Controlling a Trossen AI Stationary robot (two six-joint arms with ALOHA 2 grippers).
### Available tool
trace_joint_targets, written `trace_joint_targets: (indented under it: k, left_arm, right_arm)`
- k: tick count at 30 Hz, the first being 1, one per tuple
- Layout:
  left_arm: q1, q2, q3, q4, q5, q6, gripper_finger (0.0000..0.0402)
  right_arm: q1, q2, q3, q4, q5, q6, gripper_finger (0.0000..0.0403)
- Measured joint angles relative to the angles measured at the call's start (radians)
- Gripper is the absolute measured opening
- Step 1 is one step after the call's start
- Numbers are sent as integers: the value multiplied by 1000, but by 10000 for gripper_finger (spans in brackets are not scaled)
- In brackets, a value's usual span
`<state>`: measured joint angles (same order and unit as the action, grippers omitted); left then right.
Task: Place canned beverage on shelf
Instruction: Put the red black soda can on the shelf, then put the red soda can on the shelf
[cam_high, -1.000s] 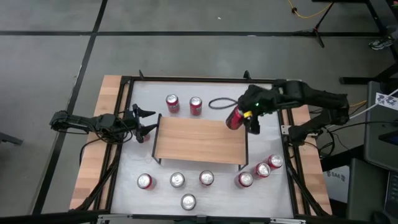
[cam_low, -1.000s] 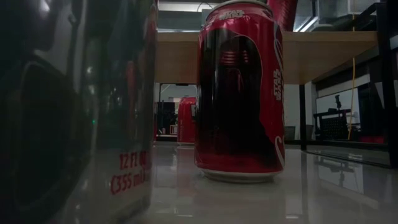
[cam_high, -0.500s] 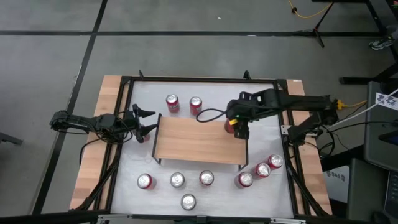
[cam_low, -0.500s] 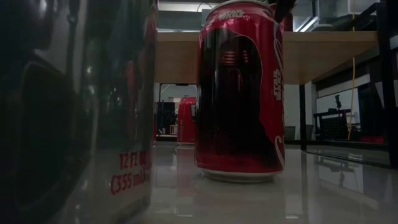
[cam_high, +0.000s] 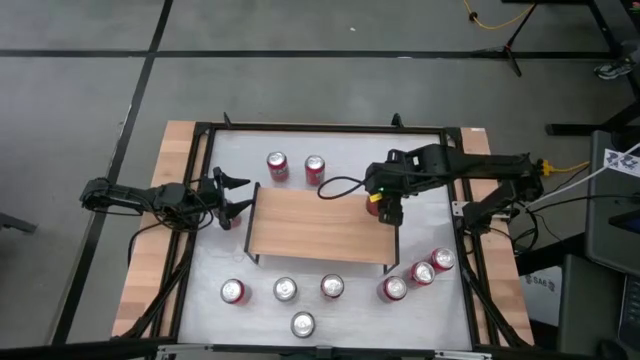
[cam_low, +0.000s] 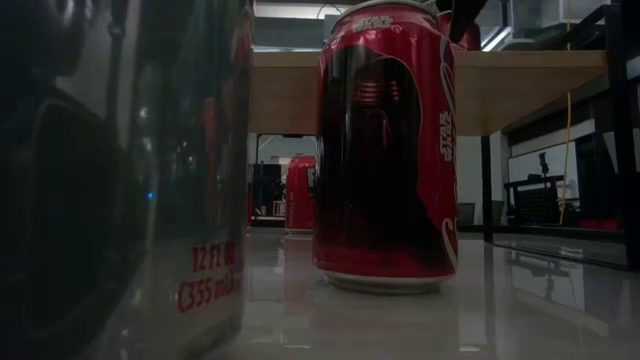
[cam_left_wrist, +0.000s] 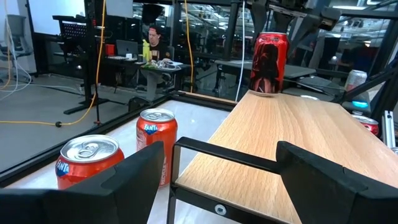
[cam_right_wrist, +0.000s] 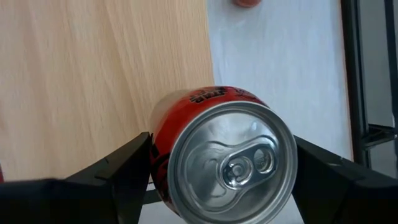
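A red aluminium can with a silver pull-tab top (cam_right_wrist: 224, 155) is stood upright on the low rack with the light wooden plank top and thin black legs (cam_high: 320, 228), at its far right corner, close to the plank's edge; in the left wrist view it is seen resting on the wood. The right gripper (cam_high: 383, 203) is positioned directly above it, one dark finger on each side of the can; the fingers appear closed against the body, so the can is judged still gripped. The left gripper (cam_high: 232, 195) is parked at the shelf's left end, fingers parted and empty. Other red cans (cam_high: 285, 290) are left on the white tabletop, presumably awaiting placement.
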<state>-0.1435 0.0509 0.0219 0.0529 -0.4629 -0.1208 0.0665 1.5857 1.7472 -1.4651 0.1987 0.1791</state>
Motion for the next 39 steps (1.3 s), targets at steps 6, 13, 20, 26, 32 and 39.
trace_joint_targets:
  k: [6,13,20,26,32,39]
  left_arm:
    - [0,0,0,0,0,0,305]
    - [0,0,0,0,0,0,305]
    - [0,0,0,0,0,0,305]
    - [0,0,0,0,0,0,305]
    - [0,0,0,0,0,0,305]
    - [0,0,0,0,0,0,305]
  right_arm:
    - [0,-3,-12,4,1,-1,303]
    - [0,-3,-14,3,0,-1,311]
    - [-1,3,-19,-9,-24,0,353]
    - [-1,3,-19,-5,-46,0,381]
    - [-1,3,-19,8,-48,0,387]
    - [-1,3,-8,24,-33,0,387]
